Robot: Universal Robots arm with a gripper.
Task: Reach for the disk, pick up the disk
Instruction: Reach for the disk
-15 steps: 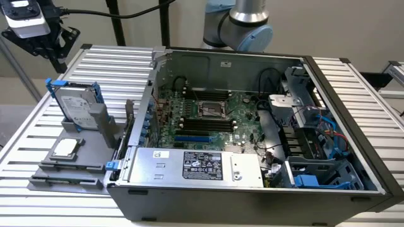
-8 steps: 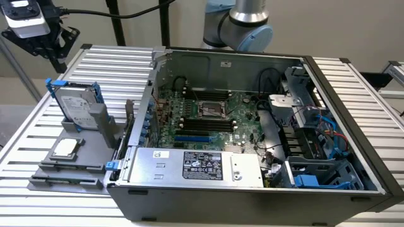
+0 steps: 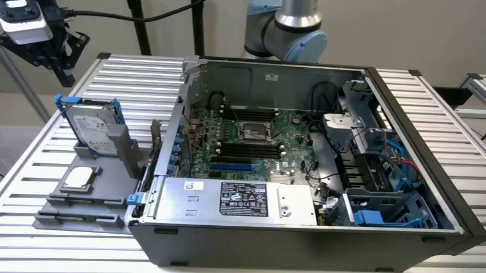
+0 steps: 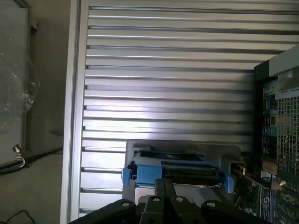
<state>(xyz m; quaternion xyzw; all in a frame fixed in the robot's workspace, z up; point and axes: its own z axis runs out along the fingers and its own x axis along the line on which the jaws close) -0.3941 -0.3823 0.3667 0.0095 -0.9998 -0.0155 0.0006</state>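
The disk (image 3: 95, 129) stands on edge in a grey holder (image 3: 122, 151) at the exterior view's left, beside the open computer case. It is silver-grey with a white label and a blue bracket around it. My gripper (image 3: 62, 74) hangs well above it, toward the exterior view's upper left, apart from it. In the wrist view the disk's upper edge (image 4: 180, 171) with its blue frame lies just past my gripper (image 4: 164, 192). The black fingers (image 4: 159, 189) stand shut together with nothing between them.
The open computer case (image 3: 425, 170) takes up the exterior view's middle and right, with a silver box with a black label (image 3: 243, 199) at its front. A small square chip (image 3: 79, 177) lies on a grey tray below the holder. The slatted metal table (image 3: 133, 79) spreads all around.
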